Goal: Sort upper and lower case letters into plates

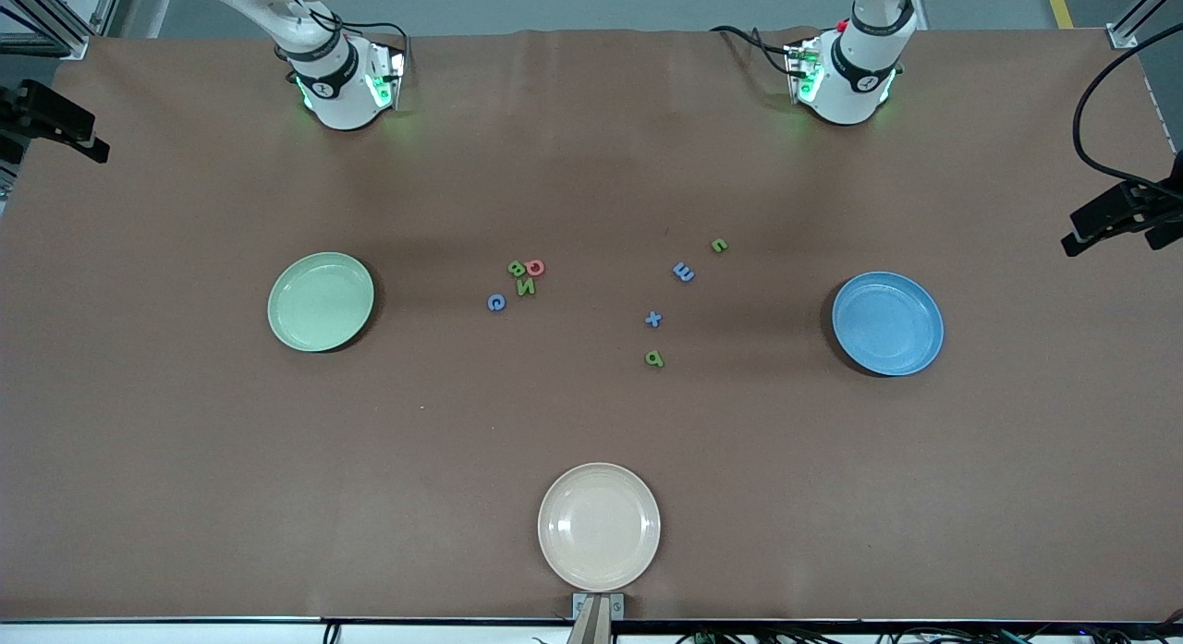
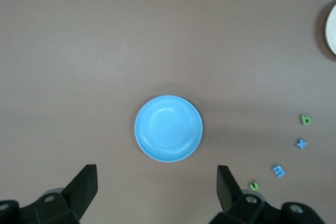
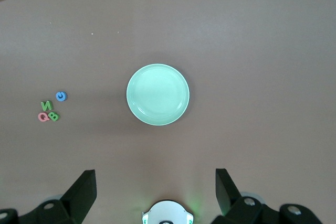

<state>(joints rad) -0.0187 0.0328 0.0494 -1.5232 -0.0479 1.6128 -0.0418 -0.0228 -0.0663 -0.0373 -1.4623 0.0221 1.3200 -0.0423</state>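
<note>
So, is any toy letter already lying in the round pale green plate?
No, the round pale green plate holds nothing; the chunky toy capitals lie on the table beside it.

The front camera is looking down from high above the table point(image 1: 185, 459), facing the two arm bases along the top of its picture and taking in the whole surface from far off. The left wrist camera is hanging high and pointing straight down past the left tool point(image 2: 156, 182), whose fingers are standing wide apart, over the blue plate point(image 2: 168, 128). It is sharing with the front view that blue plate point(image 1: 887, 323) and the lowercase letters point(image 2: 278, 170). The right wrist camera is likewise looking straight down past the spread right tool point(image 3: 156, 182) over the green plate point(image 3: 157, 94), sharing that plate and the capital letters point(image 3: 49, 112) with the front view.
</note>
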